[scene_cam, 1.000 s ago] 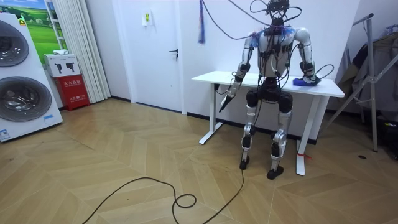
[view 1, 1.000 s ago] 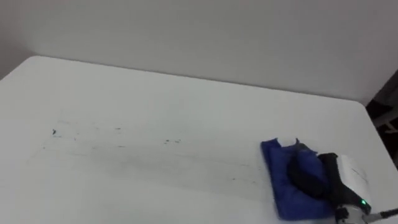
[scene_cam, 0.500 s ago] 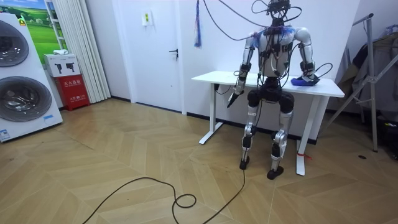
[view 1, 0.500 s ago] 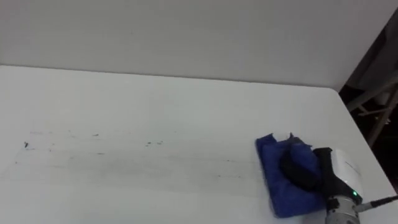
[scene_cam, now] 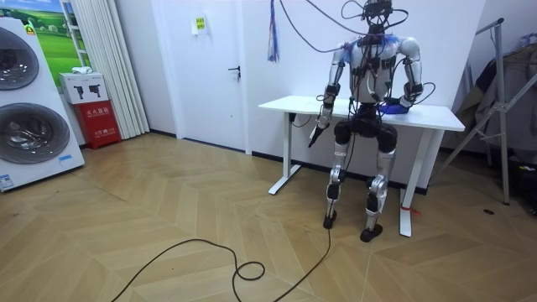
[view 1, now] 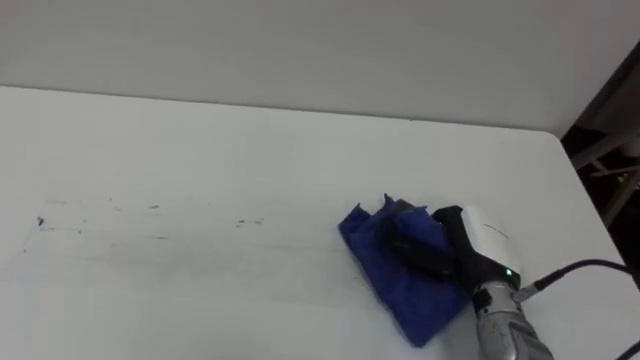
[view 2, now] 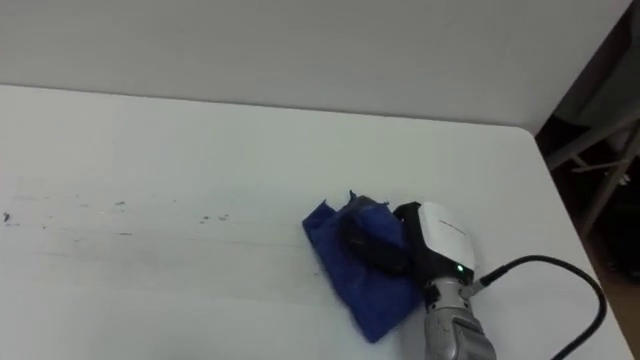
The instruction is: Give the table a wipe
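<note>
Blue cloth [view 1: 398, 292] lies under my right hand [view 1: 440, 250], fingers laid flat, pressing it to the desk [view 1: 200, 140] to rub the marks [view 1: 248, 222] on its left.

Cloth: a deep blue rag [view 1: 400, 285], crumpled, with folds bunched up along its far side and one corner pointing toward the near edge.
Cloth position: on the right half of the bench, in from the right edge, with the right robot hand [view 1: 425, 250] laid on top of it.
Bench: white, flat top [view 1: 250, 140].
Bench surface: faint dark specks and thin streaks [view 1: 150, 209] cross the left and middle, apart from the cloth.
</note>
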Available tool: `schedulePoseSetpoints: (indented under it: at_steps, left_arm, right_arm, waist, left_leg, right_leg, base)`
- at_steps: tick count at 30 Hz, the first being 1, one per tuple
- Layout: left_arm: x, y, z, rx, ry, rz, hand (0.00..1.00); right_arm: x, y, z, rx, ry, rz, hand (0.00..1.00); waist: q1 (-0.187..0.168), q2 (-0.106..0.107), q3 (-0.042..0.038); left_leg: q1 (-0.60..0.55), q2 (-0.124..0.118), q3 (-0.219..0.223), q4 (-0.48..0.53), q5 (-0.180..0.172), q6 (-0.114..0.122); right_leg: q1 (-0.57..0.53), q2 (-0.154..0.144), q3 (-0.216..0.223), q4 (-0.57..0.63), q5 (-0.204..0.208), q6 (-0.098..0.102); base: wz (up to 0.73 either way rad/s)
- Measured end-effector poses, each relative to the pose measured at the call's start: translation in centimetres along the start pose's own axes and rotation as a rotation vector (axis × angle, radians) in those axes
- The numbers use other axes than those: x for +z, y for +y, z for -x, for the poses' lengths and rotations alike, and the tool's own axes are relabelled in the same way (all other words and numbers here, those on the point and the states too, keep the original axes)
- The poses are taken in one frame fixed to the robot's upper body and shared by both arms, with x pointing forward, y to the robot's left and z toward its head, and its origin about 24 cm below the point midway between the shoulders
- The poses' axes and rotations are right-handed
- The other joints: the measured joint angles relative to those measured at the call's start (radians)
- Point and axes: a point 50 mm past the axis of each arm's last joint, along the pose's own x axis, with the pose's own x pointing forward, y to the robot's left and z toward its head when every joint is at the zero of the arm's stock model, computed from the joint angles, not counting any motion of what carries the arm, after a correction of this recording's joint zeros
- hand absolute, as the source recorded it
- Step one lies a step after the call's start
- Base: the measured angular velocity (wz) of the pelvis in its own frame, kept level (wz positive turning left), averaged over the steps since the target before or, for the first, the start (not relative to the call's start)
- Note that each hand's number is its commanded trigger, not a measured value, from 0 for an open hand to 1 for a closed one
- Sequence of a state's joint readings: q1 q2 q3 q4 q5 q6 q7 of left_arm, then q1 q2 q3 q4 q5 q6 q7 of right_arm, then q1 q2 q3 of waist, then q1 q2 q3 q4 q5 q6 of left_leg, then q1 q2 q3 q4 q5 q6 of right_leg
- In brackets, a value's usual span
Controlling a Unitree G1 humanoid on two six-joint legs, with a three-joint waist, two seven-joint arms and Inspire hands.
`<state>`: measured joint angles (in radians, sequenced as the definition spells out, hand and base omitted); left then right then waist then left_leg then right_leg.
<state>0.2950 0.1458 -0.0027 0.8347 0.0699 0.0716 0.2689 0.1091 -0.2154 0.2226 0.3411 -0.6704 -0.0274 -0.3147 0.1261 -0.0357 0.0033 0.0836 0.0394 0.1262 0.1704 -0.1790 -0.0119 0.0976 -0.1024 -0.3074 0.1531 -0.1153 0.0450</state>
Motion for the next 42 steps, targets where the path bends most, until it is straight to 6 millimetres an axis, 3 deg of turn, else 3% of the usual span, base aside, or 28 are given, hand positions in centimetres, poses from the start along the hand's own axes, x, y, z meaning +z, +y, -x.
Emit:
schedulePoseSetpoints:
  at_steps: [9, 13, 22, 24, 28, 30, 35, 42]
  left_arm:
    - [0.7, 0.2, -0.2, -0.03, -0.043, 0.021, 0.0]
    - [0.6, 0.3, -0.3, -0.037, -0.045, 0.038, 0.0]
    - [0.0, 0.2, -0.3, -0.059, -0.02, 0.072, 0.0]
    - [-0.3, 0.4, -0.3, -0.063, -0.009, 0.081, 0.0]
    - [-1.0, 1.2, -0.3, -0.046, 0.012, 0.112, 0.0]
    - [-1.7, 2.0, -0.3, -0.019, 0.036, 0.143, 0.0]
    - [-3.5, 2.9, -0.1, 0.018, 0.102, 0.169, 0.0]
    - [-5.8, 4.4, 0.5, 0.064, 0.191, 0.177, 0.0]
  right_arm:
    - [-0.1, -1.3, 0.0, -0.004, -0.015, -0.087, 0.0]
    - [-0.5, -2.5, 0.1, -0.033, -0.004, -0.129, 0.0]
    - [-1.8, -7.1, -0.1, -0.23, 0.02, -0.237, 0.0]
    - [-1.6, -8.9, -0.1, -0.303, 0.001, -0.296, 0.0]
    - [-1.9, -11.9, 0.1, -0.425, -0.021, -0.31, 0.0]
    - [-3.0, -13.3, 0.6, -0.496, 0.015, -0.309, 0.0]
    - [-6.2, -15.1, 1.8, -0.652, 0.148, -0.329, 0.0]
    - [-13.2, -14.4, 4.6, -0.716, 0.511, -0.299, 0.0]
  waist:
    - [-0.048, 0.011, -0.007]
    - [-0.049, 0.012, -0.0044]
    - [-0.073, 0.003, 0.0052]
    - [-0.078, 0.003, 0.0072]
    - [-0.097, -0.008, 0.0042]
    - [-0.108, -0.02, -0.0003]
    - [-0.132, -0.036, 0.0012]
    - [-0.184, -0.065, -0.0088]
  left_leg:
    - [0.016, 0.0, 0.006, -0.001, 0.0, 0.0]
    - [0.031, 0.0, 0.027, -0.009, 0.0, 0.001]
    - [0.032, 0.0, 0.041, -0.016, -0.001, 0.002]
    - [0.034, 0.0, 0.05, -0.018, -0.001, 0.002]
    - [0.034, 0.0, 0.054, -0.018, -0.001, 0.002]
    - [0.034, 0.001, 0.058, -0.019, -0.001, 0.002]
    - [0.048, 0.001, 0.067, -0.019, -0.002, 0.003]
    - [0.043, 0.001, 0.067, -0.019, -0.005, 0.006]
  right_leg:
    - [0.008, 0.0, 0.012, 0.003, 0.0, 0.0]
    - [0.005, 0.0, 0.031, 0.011, 0.0, 0.001]
    - [-0.009, 0.0, 0.049, 0.016, -0.002, 0.004]
    - [-0.011, 0.0, 0.055, 0.017, -0.002, 0.003]
    - [-0.013, 0.0, 0.057, 0.018, -0.002, 0.003]
    - [-0.015, 0.001, 0.058, 0.018, -0.002, 0.004]
    - [-0.013, 0.001, 0.064, 0.019, -0.001, 0.004]
    - [-0.013, 0.001, 0.067, 0.021, -0.002, 0.005]
  base:
    - [-0.03]
    - [-0.14]
    - [-0.05]
    - [-0.07]
    - [-0.01]
    - [-0.04]
    - [-0.05]
    - [0.0]
